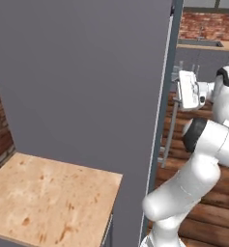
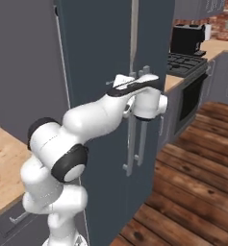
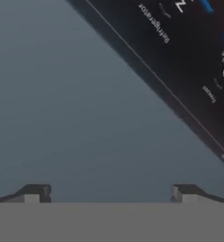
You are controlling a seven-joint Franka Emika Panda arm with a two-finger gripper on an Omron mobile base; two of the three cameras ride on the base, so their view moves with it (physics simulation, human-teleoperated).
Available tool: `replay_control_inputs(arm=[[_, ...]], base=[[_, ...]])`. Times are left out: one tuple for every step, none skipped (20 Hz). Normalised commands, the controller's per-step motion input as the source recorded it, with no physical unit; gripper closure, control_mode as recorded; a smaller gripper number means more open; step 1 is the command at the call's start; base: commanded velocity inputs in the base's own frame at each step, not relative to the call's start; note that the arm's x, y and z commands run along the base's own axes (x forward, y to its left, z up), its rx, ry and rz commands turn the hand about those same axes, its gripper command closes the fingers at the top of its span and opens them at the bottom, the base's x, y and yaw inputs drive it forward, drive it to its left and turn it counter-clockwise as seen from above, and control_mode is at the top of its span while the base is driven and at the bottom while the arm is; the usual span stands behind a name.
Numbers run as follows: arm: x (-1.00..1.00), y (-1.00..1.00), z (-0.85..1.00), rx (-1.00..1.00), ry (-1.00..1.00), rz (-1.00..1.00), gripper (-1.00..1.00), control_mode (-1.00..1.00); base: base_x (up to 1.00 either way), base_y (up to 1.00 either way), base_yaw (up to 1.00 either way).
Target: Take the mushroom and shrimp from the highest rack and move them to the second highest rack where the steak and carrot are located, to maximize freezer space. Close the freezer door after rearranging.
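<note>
The fridge's tall dark grey doors stand shut, so the mushroom, shrimp, steak, carrot and racks are hidden behind them. My gripper is open, with nothing between its two dark fingertips. It points straight at the flat grey door face from close up. A black control panel with "refrigerator" and "freezer" lettering crosses the upper right of the hand view. In the right base view my white hand sits against the door front beside the two vertical handles.
A light wooden counter adjoins the fridge's grey side wall on the left. To the right are a black stove, a coffee machine and counters. Wooden floor lies open in front.
</note>
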Motion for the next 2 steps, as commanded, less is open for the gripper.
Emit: replay_control_inputs(arm=[[0.01, 0.48, -0.28, -0.03, 0.02, 0.13, -1.00, -1.00], [0.05, 0.47, -0.25, -0.11, 0.13, 0.01, -1.00, -1.00]], base=[[0.00, 0.00, 0.00], [0.00, 0.00, 0.00]])
